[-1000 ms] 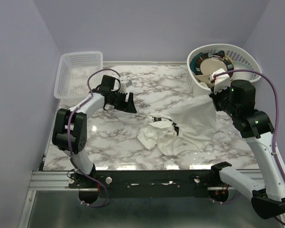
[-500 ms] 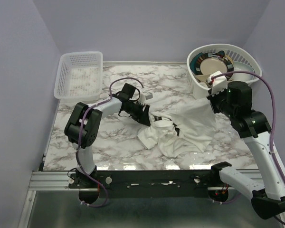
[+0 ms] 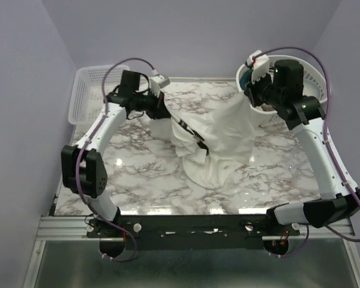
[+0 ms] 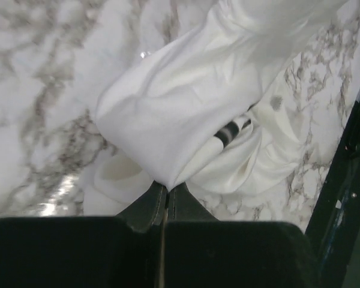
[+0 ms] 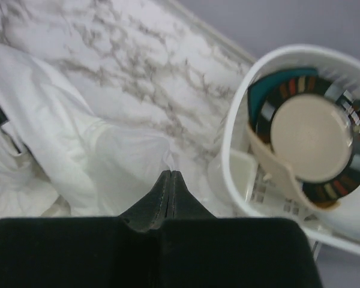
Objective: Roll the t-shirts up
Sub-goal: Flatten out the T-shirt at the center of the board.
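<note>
One white t-shirt [image 3: 219, 141] hangs stretched between my two grippers, its lower part bunched on the marble table [image 3: 132, 174]. A small black print [image 3: 198, 139] shows on its folds. My left gripper [image 3: 164, 114] is shut on the shirt's left upper edge. In the left wrist view the jaws [image 4: 166, 187] pinch a peak of the white t-shirt [image 4: 180, 114], with the black print [image 4: 231, 131] above and to the right of it. My right gripper [image 3: 251, 101] is shut on the right upper edge. The right wrist view has its jaws [image 5: 170, 174] closed on the t-shirt [image 5: 72, 150].
A rectangular white mesh basket [image 3: 86, 96] stands at the back left corner. A round white basket [image 3: 315, 75] at the back right holds a round plate-like object [image 5: 309, 135]; its rim [image 5: 233, 123] is close to my right gripper. The table's front rail [image 3: 198, 228] runs below.
My left gripper reached the crumpled shirt, shut on its edge and rose toward the back left. The right arm lifted back too, pulling the shirt up off the table.
</note>
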